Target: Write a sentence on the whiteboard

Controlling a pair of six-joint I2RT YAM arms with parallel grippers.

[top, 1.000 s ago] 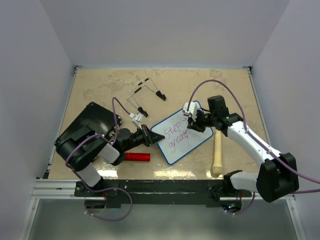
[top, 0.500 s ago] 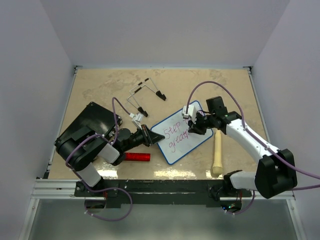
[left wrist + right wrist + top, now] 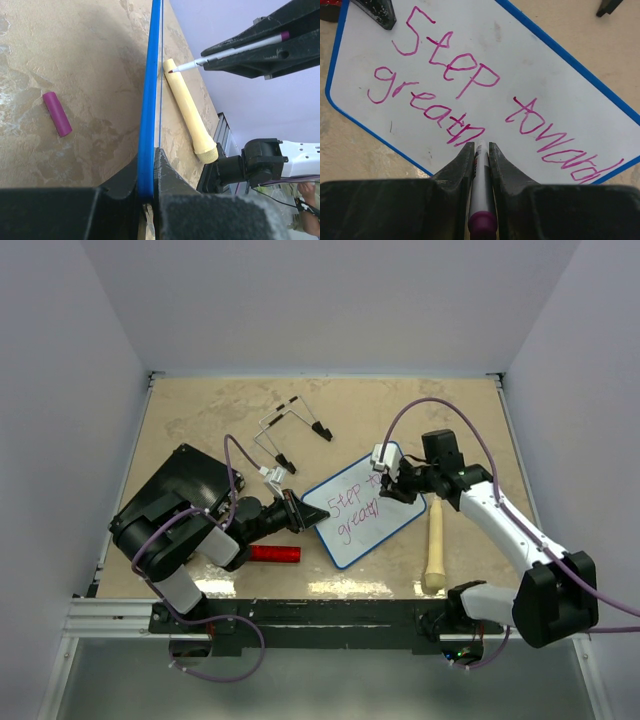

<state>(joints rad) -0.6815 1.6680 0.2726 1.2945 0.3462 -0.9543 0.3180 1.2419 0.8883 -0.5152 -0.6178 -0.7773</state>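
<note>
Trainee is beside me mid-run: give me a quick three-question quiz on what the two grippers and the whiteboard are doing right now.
1. True or false: the left gripper is clamped on the blue rim of the whiteboard.
2. What does the right gripper hold?
A. a marker
B. a sponge
C. a screwdriver
3. Fill in: the second line of the sentence currently reads "____".

Key: 1 true; 2 A; 3 greatn
</note>
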